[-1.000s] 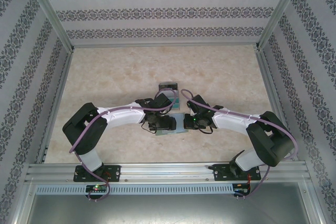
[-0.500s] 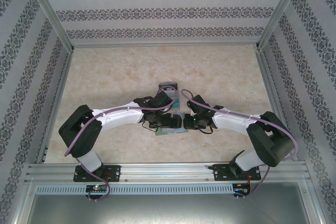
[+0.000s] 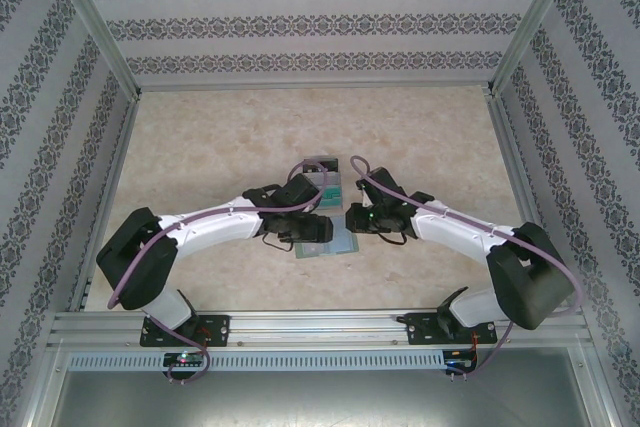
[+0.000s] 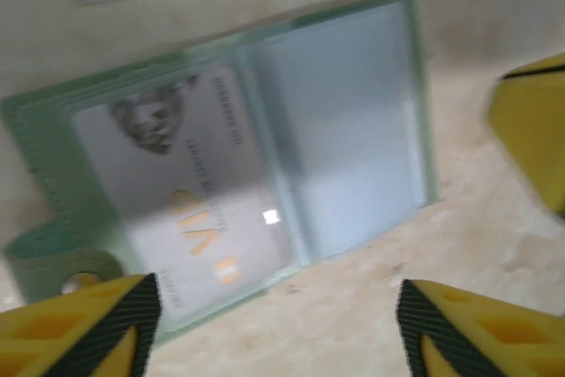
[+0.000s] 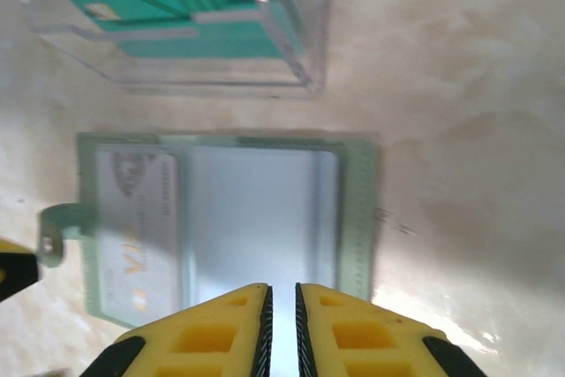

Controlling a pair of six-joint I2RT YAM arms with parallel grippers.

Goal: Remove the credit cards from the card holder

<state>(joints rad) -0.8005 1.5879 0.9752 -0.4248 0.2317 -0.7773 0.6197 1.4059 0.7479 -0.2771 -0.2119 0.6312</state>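
Observation:
The grey-green card holder (image 4: 402, 86) lies open on the table, its little tab (image 4: 53, 258) at the left. A grey credit card (image 4: 177, 192) with orange letters sits in its left sleeve; the right sleeve (image 5: 256, 218) looks pale and bare. My left gripper (image 4: 274, 315) hovers over the holder's near edge, open wide, with nothing between its fingers. My right gripper (image 5: 282, 324) hangs above the holder (image 5: 357, 218), its jaws a narrow slit apart with nothing in them. From above, both grippers (image 3: 318, 230) (image 3: 350, 219) meet over the holder (image 3: 340, 244).
A clear plastic box (image 5: 300, 59) with teal credit cards (image 5: 177, 6) in it stands just beyond the holder, also seen from above (image 3: 322, 175). A yellow finger of the right gripper (image 4: 534, 130) juts in at the right of the left wrist view. Patterned walls ring the table.
The right gripper has drawn back and up from the holder, its jaws parting slightly. The left arm has risen a little over the holder; its jaws widened, then narrowed somewhat.

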